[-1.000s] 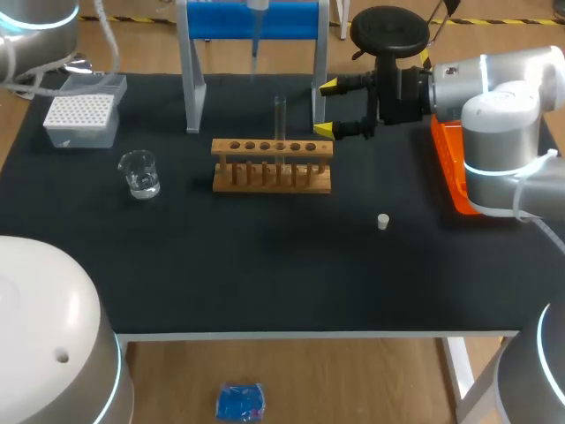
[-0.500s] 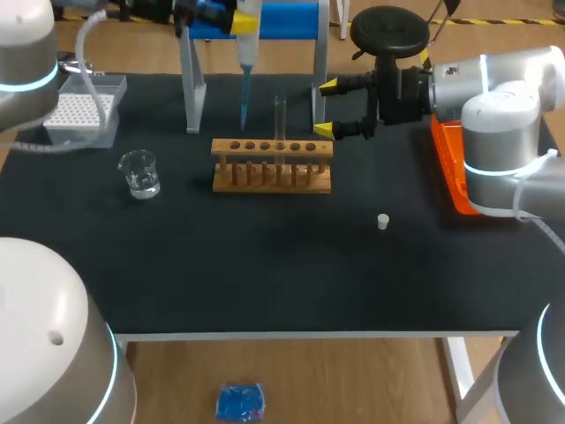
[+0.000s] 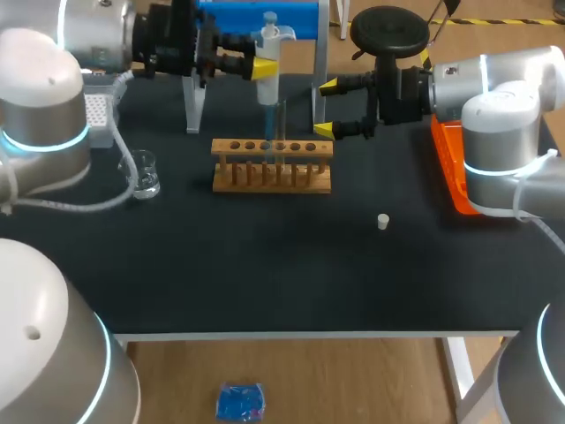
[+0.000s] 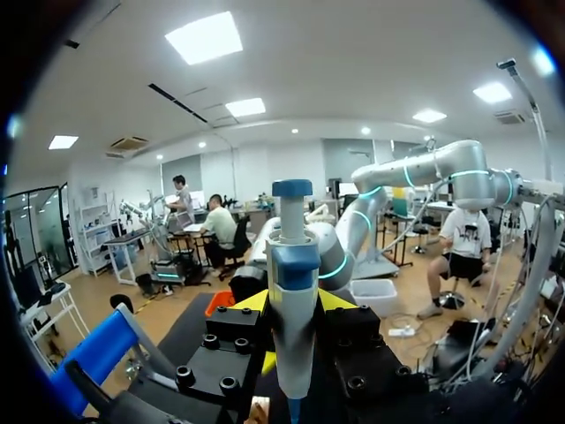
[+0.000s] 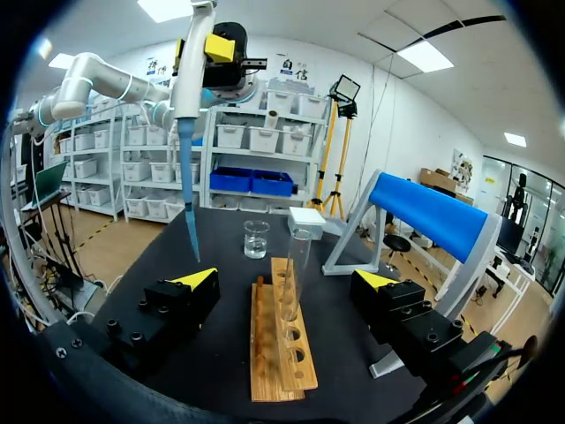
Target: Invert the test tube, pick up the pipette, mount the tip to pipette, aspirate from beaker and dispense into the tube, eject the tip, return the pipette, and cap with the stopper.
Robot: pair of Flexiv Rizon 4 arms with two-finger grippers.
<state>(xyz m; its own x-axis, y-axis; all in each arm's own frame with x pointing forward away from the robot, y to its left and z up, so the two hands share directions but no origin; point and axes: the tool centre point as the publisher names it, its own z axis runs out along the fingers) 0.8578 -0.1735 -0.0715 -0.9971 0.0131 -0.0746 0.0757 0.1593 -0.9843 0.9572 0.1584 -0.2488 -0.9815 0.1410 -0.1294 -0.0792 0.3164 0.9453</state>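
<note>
1. While the left gripper [image 3: 262, 68] clamps the pipette [image 4: 292, 300] upright between its yellow fingers, the blue tip [image 5: 192, 221] hangs below them. Its end is cut off in the left wrist view.
2. Just beside that tip the test tube [image 3: 281, 119] stands upright in the wooden rack [image 3: 272, 168]; I cannot tell whether they touch.
3. The right gripper [image 3: 327, 108] is spread wide and empty, the tube ahead of its fingers.
4. Well apart from both grippers lies the white stopper [image 3: 383, 222]; the left arm's cable [image 3: 129, 168] partly hides the beaker [image 3: 141, 174].
</note>
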